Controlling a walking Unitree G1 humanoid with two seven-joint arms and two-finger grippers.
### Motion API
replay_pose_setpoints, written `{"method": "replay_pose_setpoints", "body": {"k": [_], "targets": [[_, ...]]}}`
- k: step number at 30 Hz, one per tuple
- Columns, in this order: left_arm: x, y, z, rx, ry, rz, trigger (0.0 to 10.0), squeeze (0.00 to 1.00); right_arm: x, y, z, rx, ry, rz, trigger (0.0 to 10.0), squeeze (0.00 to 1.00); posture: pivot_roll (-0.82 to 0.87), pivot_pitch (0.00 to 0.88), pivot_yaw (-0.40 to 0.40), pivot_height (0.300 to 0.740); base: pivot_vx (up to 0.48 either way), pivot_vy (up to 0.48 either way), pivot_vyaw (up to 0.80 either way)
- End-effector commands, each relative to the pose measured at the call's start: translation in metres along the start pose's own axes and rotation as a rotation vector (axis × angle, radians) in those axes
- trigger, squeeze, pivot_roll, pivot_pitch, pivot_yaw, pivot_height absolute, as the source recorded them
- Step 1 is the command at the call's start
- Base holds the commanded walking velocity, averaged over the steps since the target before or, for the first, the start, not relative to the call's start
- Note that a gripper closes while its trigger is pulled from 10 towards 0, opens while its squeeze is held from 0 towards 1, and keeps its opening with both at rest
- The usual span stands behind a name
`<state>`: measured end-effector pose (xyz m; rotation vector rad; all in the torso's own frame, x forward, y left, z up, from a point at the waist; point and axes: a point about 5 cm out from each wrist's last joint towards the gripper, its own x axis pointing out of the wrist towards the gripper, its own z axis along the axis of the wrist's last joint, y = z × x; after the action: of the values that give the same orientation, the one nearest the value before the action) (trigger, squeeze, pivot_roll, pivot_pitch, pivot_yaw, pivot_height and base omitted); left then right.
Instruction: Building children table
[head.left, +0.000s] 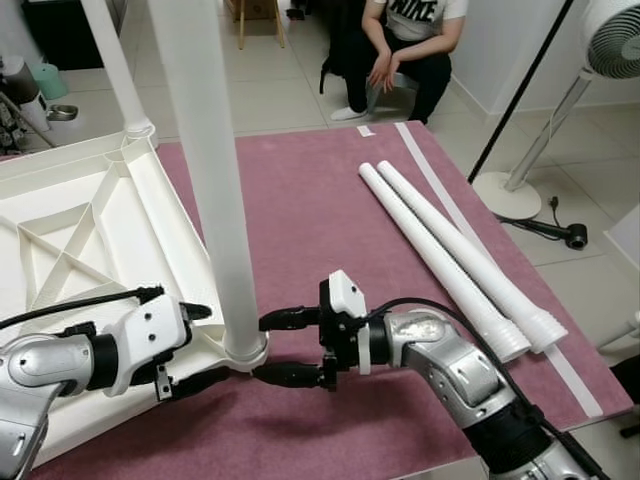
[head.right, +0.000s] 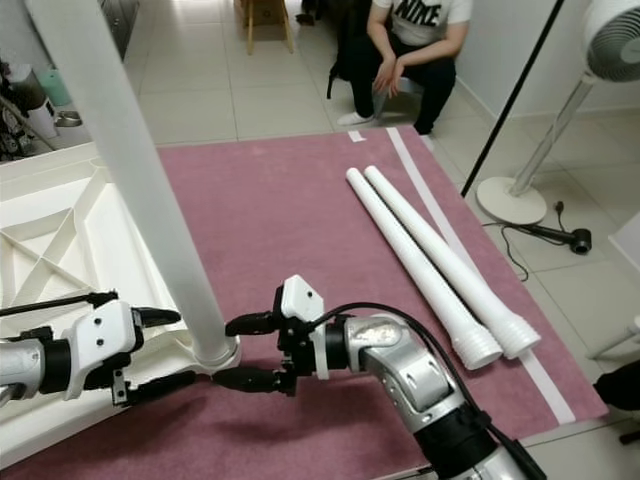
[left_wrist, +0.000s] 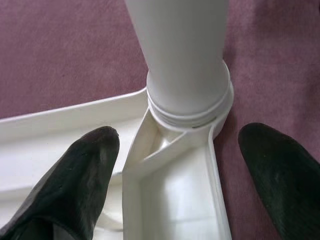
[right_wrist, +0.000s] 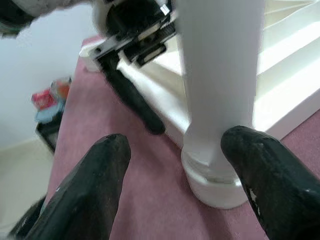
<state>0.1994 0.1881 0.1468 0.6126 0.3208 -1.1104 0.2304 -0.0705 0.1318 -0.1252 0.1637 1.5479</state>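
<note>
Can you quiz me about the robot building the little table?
1. True or false: the near table leg stands upright in a corner socket of the upside-down tabletop.
2. How many loose legs lie on the purple rug?
3. The right gripper has its jaws: A) shut flat on the rug, B) open around the base of the near leg, C) holding a loose leg.

Key: 1 true. 2 two. 3 B. The left gripper is open at the same corner, and a person sits past the rug.
</note>
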Motion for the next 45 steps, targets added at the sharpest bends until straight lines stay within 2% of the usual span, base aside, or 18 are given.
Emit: {"method": "replay_pose_setpoints", "body": {"k": [1, 4, 12, 15, 17, 18, 19, 20, 22, 27, 29, 30, 32, 35, 38, 41, 44, 45], "targets": [[0.001, 0.003, -0.001, 0.010, 0.013, 0.111, 10.0, 0.00, -0.001, 0.002, -0.004, -0.004, 0.029, 0.020, 10.0, 0.00, 0.14, 0.000, -0.014, 0.740, 0.000, 0.000, 0.00], [0.004, -0.003, 0.000, -0.016, -0.007, 0.122, 10.0, 0.00, -0.023, 0.006, -0.019, 0.018, 0.145, 0.024, 10.0, 0.00, 0.14, 0.000, -0.020, 0.740, 0.000, 0.000, 0.00], [0.006, -0.002, 0.007, -0.023, -0.052, 0.113, 10.0, 0.00, -0.037, 0.017, -0.029, 0.034, 0.213, 0.080, 10.0, 0.00, 0.13, 0.000, -0.013, 0.740, 0.000, 0.000, 0.00], [0.008, 0.000, 0.006, -0.022, -0.052, 0.113, 10.0, 0.00, -0.032, 0.008, -0.020, 0.001, 0.166, 0.062, 10.0, 0.00, 0.12, 0.000, -0.003, 0.740, 0.000, 0.000, 0.00], [0.009, 0.001, 0.006, -0.021, -0.051, 0.114, 10.0, 0.00, -0.019, -0.002, -0.006, -0.031, 0.105, 0.062, 10.0, 0.00, 0.12, 0.000, 0.002, 0.740, 0.000, 0.000, 0.00], [0.009, 0.001, 0.006, -0.021, -0.051, 0.114, 10.0, 0.00, -0.019, -0.002, -0.006, -0.031, 0.105, 0.062, 10.0, 0.00, 0.12, 0.000, 0.002, 0.740, 0.000, 0.000, 0.00], [0.012, -0.003, 0.006, -0.006, -0.042, 0.096, 10.0, 0.00, 0.005, -0.009, 0.010, -0.082, 0.044, 0.095, 10.0, 0.00, 0.12, 0.000, -0.001, 0.740, 0.000, 0.000, 0.00], [0.012, -0.003, 0.006, -0.006, -0.042, 0.096, 10.0, 0.00, 0.005, -0.009, 0.010, -0.082, 0.044, 0.095, 10.0, 0.00, 0.12, 0.000, -0.001, 0.740, 0.000, 0.000, 0.00], [0.018, -0.007, 0.013, -0.022, -0.089, 0.082, 10.0, 0.00, 0.026, -0.013, 0.026, -0.112, -0.026, 0.114, 10.0, 0.00, 0.13, 0.000, -0.006, 0.740, 0.000, 0.000, 0.00], [0.027, -0.009, 0.022, -0.048, -0.149, 0.090, 10.0, 0.00, 0.041, -0.015, 0.040, -0.105, -0.103, 0.123, 10.0, 0.00, 0.14, 0.000, -0.015, 0.740, 0.000, 0.000, 0.00], [0.043, -0.004, 0.028, -0.061, -0.184, 0.138, 10.0, 0.00, 0.053, -0.013, 0.050, -0.078, -0.162, 0.144, 10.0, 0.00, 0.15, 0.000, -0.026, 0.740, 0.000, 0.000, 0.00], [0.043, -0.004, 0.028, -0.061, -0.184, 0.138, 10.0, 0.00, 0.053, -0.013, 0.050, -0.078, -0.162, 0.144, 10.0, 0.00, 0.15, 0.000, -0.026, 0.740, 0.000, 0.000, 0.00], [0.054, -0.004, 0.037, -0.085, -0.226, 0.145, 10.0, 0.00, 0.057, -0.009, 0.049, -0.074, -0.172, 0.161, 10.0, 0.00, 0.15, 0.000, -0.028, 0.740, 0.000, 0.000, 0.00], [0.057, -0.006, 0.039, -0.090, -0.236, 0.138, 10.0, 0.00, 0.055, -0.007, 0.048, -0.071, -0.172, 0.162, 10.0, 0.00, 0.15, 0.000, -0.028, 0.740, 0.000, 0.000, 0.00], [0.066, -0.007, 0.046, -0.128, -0.281, 0.131, 10.0, 0.00, 0.040, -0.008, 0.054, -0.039, -0.240, 0.088, 10.0, 0.00, 0.13, 0.000, -0.016, 0.740, 0.000, 0.000, 0.00], [0.069, -0.007, 0.048, -0.140, -0.297, 0.130, 10.0, 0.00, 0.037, -0.009, 0.057, -0.031, -0.268, 0.062, 10.0, 0.00, 0.13, 0.000, -0.016, 0.740, 0.000, 0.000, 0.00], [0.082, -0.009, 0.061, -0.193, -0.362, 0.094, 10.0, 0.00, 0.026, -0.012, 0.078, -0.009, -0.378, 0.020, 10.0, 0.00, 0.10, 0.000, 0.006, 0.740, 0.000, 0.000, 0.00], [0.082, -0.009, 0.061, -0.193, -0.362, 0.094, 10.0, 0.00, 0.026, -0.012, 0.078, -0.009, -0.378, 0.020, 10.0, 0.00, 0.10, 0.000, 0.006, 0.740, 0.000, 0.000, 0.00]]}}
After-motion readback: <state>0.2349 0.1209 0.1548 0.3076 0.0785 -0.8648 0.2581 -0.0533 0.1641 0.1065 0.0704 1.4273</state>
